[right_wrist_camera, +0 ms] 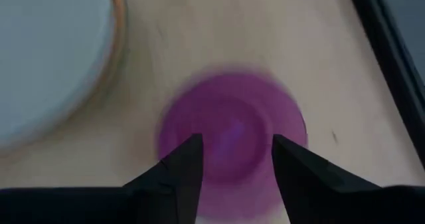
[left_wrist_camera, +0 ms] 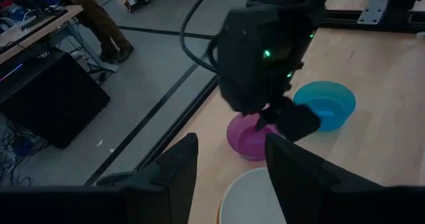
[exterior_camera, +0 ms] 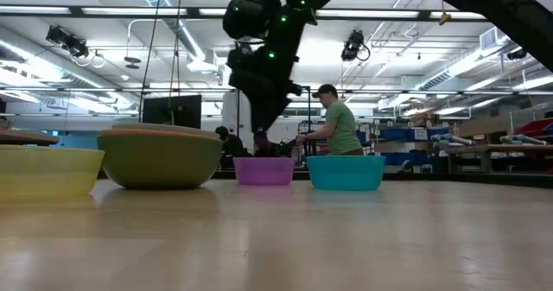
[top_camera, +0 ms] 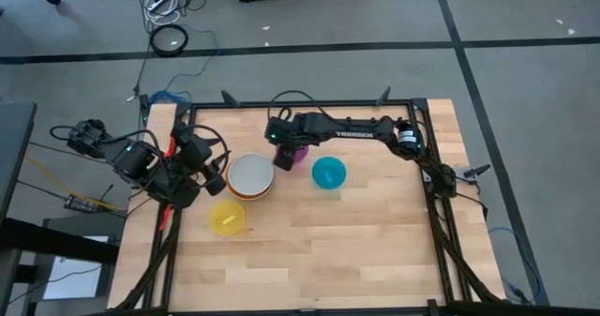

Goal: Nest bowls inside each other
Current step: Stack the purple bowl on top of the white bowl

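Observation:
A white bowl (top_camera: 251, 173) sits nested in an orange bowl (exterior_camera: 160, 131), which sits in a sage green bowl (exterior_camera: 160, 160). The purple bowl (top_camera: 300, 154) stands upright on its base on the table, with the blue bowl (top_camera: 328, 173) to its right. A yellow bowl (top_camera: 226, 218) stands nearer the front. My right gripper (right_wrist_camera: 232, 164) hovers open above the purple bowl (right_wrist_camera: 229, 134), clear of it in the low view. My left gripper (left_wrist_camera: 232, 177) waits open beside the stack's left, nothing between its fingers.
A black frame (top_camera: 422, 105) runs round the wooden table. Bare wood lies along the near and right parts (top_camera: 375, 250). In the low view, people stand in the room beyond the table (exterior_camera: 333, 123).

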`<state>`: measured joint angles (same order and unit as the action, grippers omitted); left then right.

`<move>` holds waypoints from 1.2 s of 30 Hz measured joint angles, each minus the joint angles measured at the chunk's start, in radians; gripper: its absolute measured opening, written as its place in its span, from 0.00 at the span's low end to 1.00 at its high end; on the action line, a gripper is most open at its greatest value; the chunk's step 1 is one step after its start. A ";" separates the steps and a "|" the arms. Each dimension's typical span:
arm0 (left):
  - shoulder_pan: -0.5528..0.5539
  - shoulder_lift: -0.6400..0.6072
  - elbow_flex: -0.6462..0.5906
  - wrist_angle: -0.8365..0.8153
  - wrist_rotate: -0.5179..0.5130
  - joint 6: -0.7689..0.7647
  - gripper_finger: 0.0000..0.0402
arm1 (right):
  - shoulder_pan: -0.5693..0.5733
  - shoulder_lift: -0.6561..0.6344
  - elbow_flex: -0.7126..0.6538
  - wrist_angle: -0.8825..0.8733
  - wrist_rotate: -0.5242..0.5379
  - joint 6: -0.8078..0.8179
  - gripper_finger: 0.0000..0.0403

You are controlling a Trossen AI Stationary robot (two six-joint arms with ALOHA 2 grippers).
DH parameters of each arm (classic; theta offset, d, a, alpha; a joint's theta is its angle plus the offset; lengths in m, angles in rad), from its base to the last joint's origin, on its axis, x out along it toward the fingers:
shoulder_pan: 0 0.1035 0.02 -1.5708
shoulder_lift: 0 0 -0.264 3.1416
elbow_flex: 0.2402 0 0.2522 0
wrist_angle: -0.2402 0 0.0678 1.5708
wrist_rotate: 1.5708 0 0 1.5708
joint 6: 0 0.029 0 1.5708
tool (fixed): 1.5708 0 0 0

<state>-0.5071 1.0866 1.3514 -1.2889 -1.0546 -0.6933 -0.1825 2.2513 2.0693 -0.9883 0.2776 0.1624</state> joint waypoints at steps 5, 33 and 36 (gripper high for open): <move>0.000 0.000 -0.001 0.001 0.011 0.000 0.46 | 0.000 0.001 -0.018 -0.078 0.008 0.001 0.41; 0.000 0.000 -0.159 0.006 0.050 -0.105 0.46 | -0.001 0.003 -0.182 0.131 -0.142 0.016 0.40; 0.000 0.000 -0.159 0.007 0.050 -0.105 0.46 | -0.006 0.003 -0.202 0.168 -0.142 0.017 0.37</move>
<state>-0.5072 1.0863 1.1923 -1.2821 -1.0042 -0.7982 -0.1890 2.2543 1.8677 -0.8199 0.1356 0.1795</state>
